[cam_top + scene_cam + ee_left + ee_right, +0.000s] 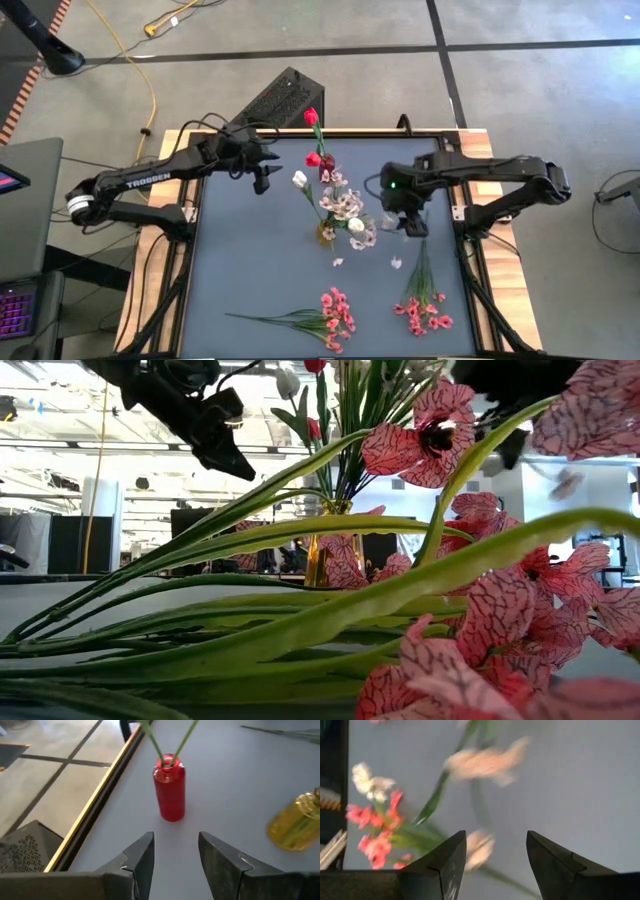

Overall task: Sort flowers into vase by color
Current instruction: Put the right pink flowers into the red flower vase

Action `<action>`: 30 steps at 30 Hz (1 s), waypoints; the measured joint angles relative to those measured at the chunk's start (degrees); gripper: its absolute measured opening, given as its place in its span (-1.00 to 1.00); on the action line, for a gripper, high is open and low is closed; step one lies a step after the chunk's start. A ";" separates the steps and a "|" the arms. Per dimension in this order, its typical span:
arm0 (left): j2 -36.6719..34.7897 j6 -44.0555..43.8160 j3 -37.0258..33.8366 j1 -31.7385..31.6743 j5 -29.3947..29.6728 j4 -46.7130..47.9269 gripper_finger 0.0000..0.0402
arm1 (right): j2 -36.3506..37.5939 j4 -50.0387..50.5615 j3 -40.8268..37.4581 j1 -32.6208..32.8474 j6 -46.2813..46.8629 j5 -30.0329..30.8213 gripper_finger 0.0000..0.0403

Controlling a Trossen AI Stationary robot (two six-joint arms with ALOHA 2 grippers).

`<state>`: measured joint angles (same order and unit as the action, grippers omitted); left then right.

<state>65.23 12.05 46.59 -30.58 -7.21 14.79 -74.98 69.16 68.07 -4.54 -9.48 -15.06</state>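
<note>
A red vase [170, 787] stands near the table's far edge with two green stems in it, topped by red rosebuds [311, 117]. Beside it a yellow vase [327, 232] holds pale pink-white blossoms [345, 205] and a white bud [299, 180]. Two bright pink sprays [335, 315] [425, 305] lie flat near the front edge. My left gripper [175, 860] hangs open a little left of the red vase, nothing between its fingers. My right gripper [412, 225] is open above the table, right of the yellow vase and beyond the right pink spray [375, 835].
Loose pale petals [337, 262] [396, 263] lie on the grey mat between the vases and the sprays. A wooden rim [160, 260] frames the table. A dark ribbed box [272, 100] sits beyond the far edge. Bare mat lies at the near left.
</note>
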 joint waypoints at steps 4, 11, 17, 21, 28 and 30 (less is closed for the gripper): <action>0.00 0.81 0.00 1.40 0.01 0.49 -0.29 | 0.00 4.40 0.00 5.49 3.72 0.03 0.16; 0.00 0.85 0.00 2.71 0.01 1.33 -0.29 | -0.04 7.31 0.00 14.04 16.70 3.56 0.16; 0.00 0.86 -0.02 3.20 0.01 2.91 -0.29 | -0.07 7.27 0.00 23.32 23.13 2.75 0.16; 0.00 0.88 -0.01 3.20 0.03 3.03 -0.29 | -0.05 7.15 0.00 30.66 23.13 0.84 0.16; 0.00 3.04 -0.02 3.20 0.10 4.21 -0.29 | -2.83 7.19 0.00 40.71 13.66 4.19 0.16; 0.00 3.19 -0.02 3.20 0.09 4.43 -0.29 | -5.09 7.10 0.00 41.80 9.63 6.82 0.16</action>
<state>65.23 15.25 46.57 -27.38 -7.12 19.21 -80.07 76.27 68.07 37.27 0.15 -8.24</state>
